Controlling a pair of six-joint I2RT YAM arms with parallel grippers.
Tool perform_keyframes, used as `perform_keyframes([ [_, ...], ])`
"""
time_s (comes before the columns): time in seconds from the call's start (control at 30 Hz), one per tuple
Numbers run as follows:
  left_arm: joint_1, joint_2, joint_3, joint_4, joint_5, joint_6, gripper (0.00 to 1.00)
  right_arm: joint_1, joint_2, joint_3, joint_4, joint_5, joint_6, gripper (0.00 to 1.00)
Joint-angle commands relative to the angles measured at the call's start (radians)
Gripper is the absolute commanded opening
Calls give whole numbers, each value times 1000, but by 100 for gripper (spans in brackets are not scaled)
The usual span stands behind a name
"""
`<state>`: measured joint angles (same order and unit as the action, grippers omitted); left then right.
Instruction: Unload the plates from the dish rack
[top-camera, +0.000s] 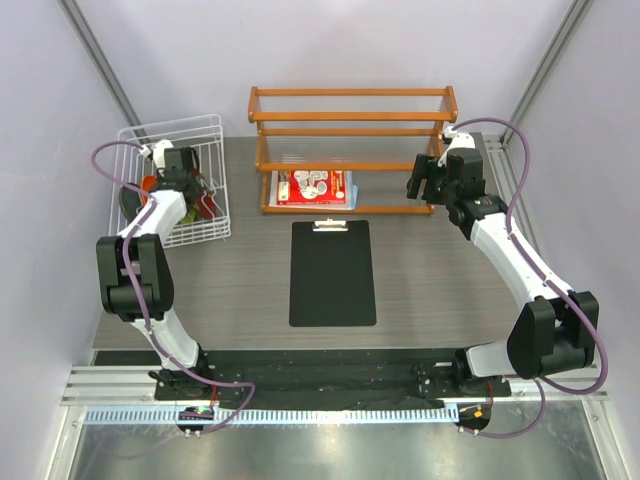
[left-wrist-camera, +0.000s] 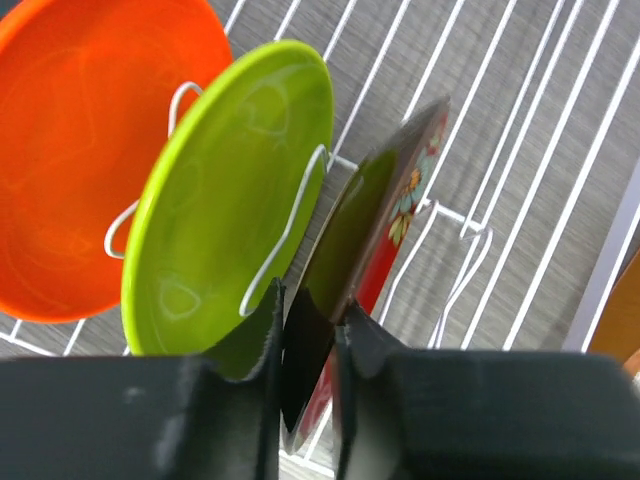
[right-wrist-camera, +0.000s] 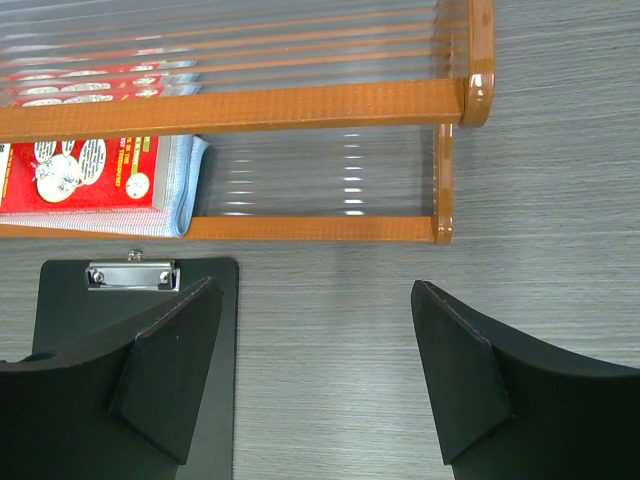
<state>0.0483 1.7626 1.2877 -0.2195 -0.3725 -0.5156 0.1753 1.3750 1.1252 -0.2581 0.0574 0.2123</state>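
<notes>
The white wire dish rack (top-camera: 207, 128) stands at the table's back left. In the left wrist view an orange plate (left-wrist-camera: 70, 160), a lime green plate (left-wrist-camera: 215, 200) and a dark red floral plate (left-wrist-camera: 400, 190) stand upright between its tines. My left gripper (left-wrist-camera: 308, 330) is inside the rack, shut on the near rim of the dark red plate. In the top view it (top-camera: 196, 192) sits over the plates. The teal plate is partly visible there. My right gripper (right-wrist-camera: 315, 330) is open and empty above the table by the wooden shelf; it also shows in the top view (top-camera: 425, 180).
An orange-brown wooden slatted shelf (top-camera: 352, 118) stands at the back centre with a red packet (top-camera: 315, 186) on its lower level. A black clipboard (top-camera: 333, 272) lies mid-table. Rack wires (left-wrist-camera: 520, 150) surround my left gripper closely.
</notes>
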Motion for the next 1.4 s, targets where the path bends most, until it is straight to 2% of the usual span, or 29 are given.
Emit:
perform_keyframes([
  [0.0,7,-9,-1,51,7,-29,5,3,-7,8,22,-4,-10,82],
  [0.03,5,-11,-1,46,7,-26,0,3,-8,8,22,-5,-10,82],
  [0.27,4,-123,-18,65,17,55,0,3,-1,13,13,-16,-5,82],
  [0.43,2,-201,65,-26,26,111,0,3,6,22,3,-45,2,82],
  [0.47,2,-248,73,-47,20,115,0,3,9,27,2,-95,7,82],
  [0.63,2,-334,97,-104,44,112,0,3,-2,27,3,-159,18,82],
  [0.8,2,-443,49,-133,150,69,0,4,-20,21,10,-252,50,81],
  [0.9,2,-492,-28,-109,262,0,0,6,-31,-4,55,-350,94,80],
  [0.93,2,-520,-53,-65,365,-45,0,6,-37,-24,72,-379,113,79],
  [1.03,-22,-563,-164,0,513,-118,0,18,-40,-62,177,-515,217,78],
  [1.2,-154,-607,-313,163,560,-233,0,90,-39,-143,360,-597,328,77],
  [1.27,-210,-609,-362,215,575,-265,0,134,-22,-160,394,-614,366,80],
  [1.37,-280,-601,-395,296,580,-310,0,183,-1,-191,465,-636,415,80],
])
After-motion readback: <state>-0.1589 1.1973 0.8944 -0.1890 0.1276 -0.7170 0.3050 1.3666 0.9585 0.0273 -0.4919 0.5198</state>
